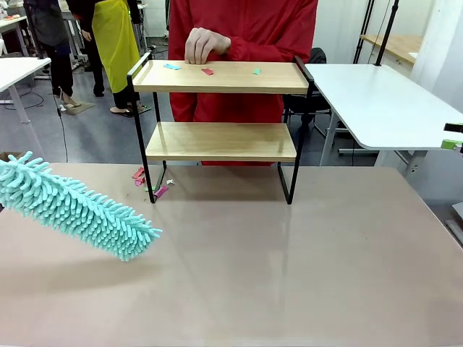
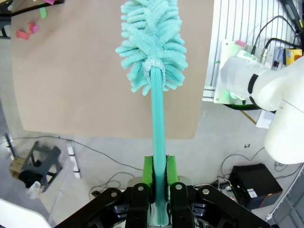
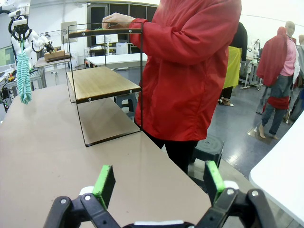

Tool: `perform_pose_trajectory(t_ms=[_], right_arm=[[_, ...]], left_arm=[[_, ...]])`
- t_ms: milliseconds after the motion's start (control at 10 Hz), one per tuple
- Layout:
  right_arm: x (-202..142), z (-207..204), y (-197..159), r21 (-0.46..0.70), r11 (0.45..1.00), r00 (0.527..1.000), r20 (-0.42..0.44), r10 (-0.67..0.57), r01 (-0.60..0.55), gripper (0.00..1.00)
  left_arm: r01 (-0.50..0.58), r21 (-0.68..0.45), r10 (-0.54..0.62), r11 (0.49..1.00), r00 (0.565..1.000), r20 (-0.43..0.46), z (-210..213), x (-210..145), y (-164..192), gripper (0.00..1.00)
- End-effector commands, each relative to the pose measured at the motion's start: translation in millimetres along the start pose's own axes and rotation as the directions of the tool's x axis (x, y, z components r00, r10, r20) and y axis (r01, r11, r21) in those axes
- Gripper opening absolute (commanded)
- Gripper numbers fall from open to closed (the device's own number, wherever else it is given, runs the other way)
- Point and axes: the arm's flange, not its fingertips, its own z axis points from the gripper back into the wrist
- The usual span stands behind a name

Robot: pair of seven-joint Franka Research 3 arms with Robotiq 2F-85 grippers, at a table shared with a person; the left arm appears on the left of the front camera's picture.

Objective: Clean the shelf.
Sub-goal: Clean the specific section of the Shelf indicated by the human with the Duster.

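We see the shelf (image 1: pixel 221 78) standing at the far side of the brown table (image 1: pixel 289 275), a little left of its middle. Its two light wooden boards sit in a thin black frame with raised side rails. On the top board lie three small scraps: a blue scrap (image 1: pixel 172 66) near the left end, a red scrap (image 1: pixel 207 71) by the middle and a green scrap (image 1: pixel 256 71) further right. The lower board looks bare. A person in a red jacket stands just behind the shelf, and the person's hand (image 1: pixel 205 45) rests with curled fingers at the far edge of the top board, close to the red scrap.

On the table beside the shelf's left front foot we see a few pink scraps (image 1: pixel 139 176).

Well apart from the shelf, at the near left, a fluffy teal duster (image 1: pixel 72 207) hangs tilted above the table, its tip pointing down and to the right. In the left wrist view the left gripper (image 2: pixel 159 166) is clamped tight on the duster's teal handle (image 2: pixel 158 118), green pads pressed to either side.

In the right wrist view the right gripper (image 3: pixel 160 179) has its jaws spread wide with nothing between them, above the table's right end and well short of the shelf.

A white table (image 1: pixel 376 101) stands beyond on the right.
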Motion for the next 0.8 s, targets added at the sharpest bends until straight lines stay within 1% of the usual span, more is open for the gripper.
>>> perform_pose_trajectory(t_ms=[0, 300, 400, 600, 700], right_arm=[[6.5, -2.1, 1.7, -0.01, 1.0, 1.0, -0.028, -0.011, 0.011, 1.0], [6.5, -2.1, 1.7, -0.01, 1.0, 1.0, -0.028, -0.011, 0.011, 1.0], [6.5, -2.1, 1.7, -0.01, 1.0, 1.0, -0.028, -0.011, 0.011, 1.0], [6.5, -2.1, 1.7, -0.01, 1.0, 1.0, -0.028, -0.011, 0.011, 1.0], [6.5, -2.1, 1.7, -0.01, 1.0, 1.0, -0.028, -0.011, 0.011, 1.0]], left_arm=[[0.004, 0.008, -0.004, 1.0, 1.0, 0.004, 1.0, 0.5, 0.4, 0.14], [0.0, 0.0, 0.0, 1.0, 1.0, 0.0, 0.0, 0.0, 0.0, 0.14], [0.022, 0.024, -0.025, 0.999, 0.992, 0.124, -1.5, 1.7, 3.1, 0.14], [0.124, 0.031, -0.128, 0.992, 0.958, 0.258, -7.5, 6.9, 2.0, 0.14], [0.182, 0.054, -0.19, 0.982, 0.924, 0.333, -4.5, 16.0, 2.2, 0.14]])
